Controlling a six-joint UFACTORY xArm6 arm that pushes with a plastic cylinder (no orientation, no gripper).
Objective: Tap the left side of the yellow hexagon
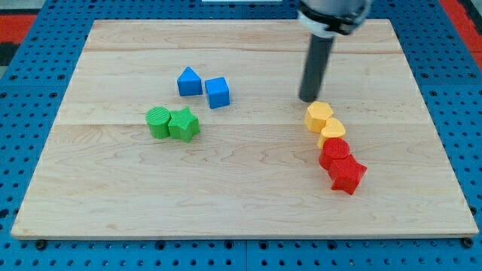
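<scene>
The yellow hexagon (318,115) lies on the wooden board (241,203) at the view's right of centre. My tip (309,98) rests on the board just above the hexagon and slightly to its left, very close to its upper left edge. A second yellow block (332,132), heart-like in shape, touches the hexagon's lower right side. Two red blocks continue the chain downward: one (334,153) and then a red star-like one (348,175).
A blue triangle (189,81) and a blue cube (218,92) sit left of centre near the view's top. A green round block (159,122) and a green star (184,124) touch each other below them. Blue pegboard surrounds the board.
</scene>
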